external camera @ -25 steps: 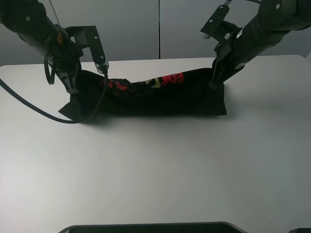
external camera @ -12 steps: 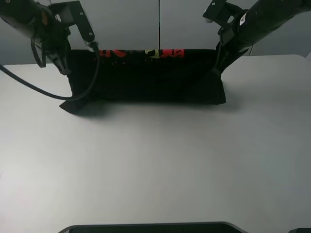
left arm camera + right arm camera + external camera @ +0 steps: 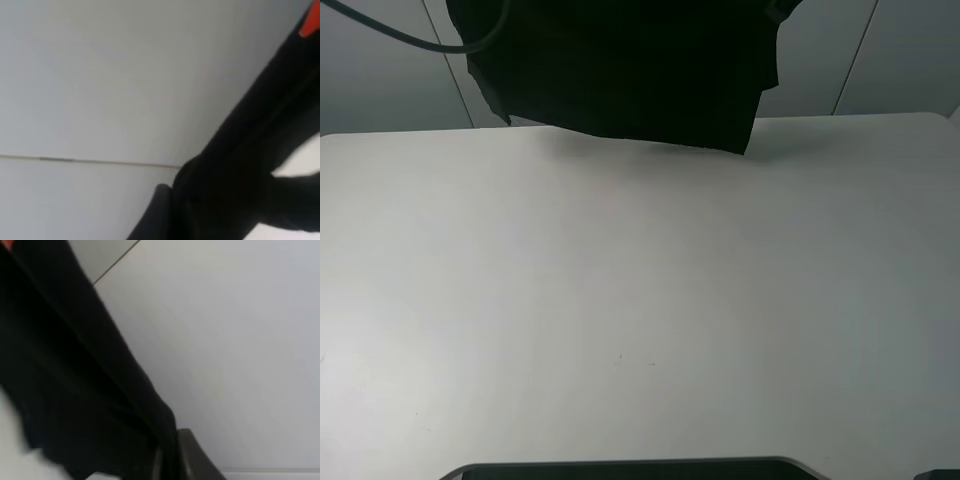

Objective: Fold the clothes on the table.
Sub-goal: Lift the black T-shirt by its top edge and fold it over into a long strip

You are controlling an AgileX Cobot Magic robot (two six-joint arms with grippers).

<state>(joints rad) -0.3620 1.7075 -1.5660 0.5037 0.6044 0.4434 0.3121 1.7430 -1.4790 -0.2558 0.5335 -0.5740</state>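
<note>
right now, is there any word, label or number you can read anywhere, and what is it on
No text is readable in any view.
T-shirt, exterior high view: only plain black cloth shows.
Wrist views: only slivers of red print at the frame edges, too cropped and blurred to read.

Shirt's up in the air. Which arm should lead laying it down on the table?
Right, slightly. The T-shirt hangs lower on that side, its corner nearest the table, so it would likely touch down first there.
</note>
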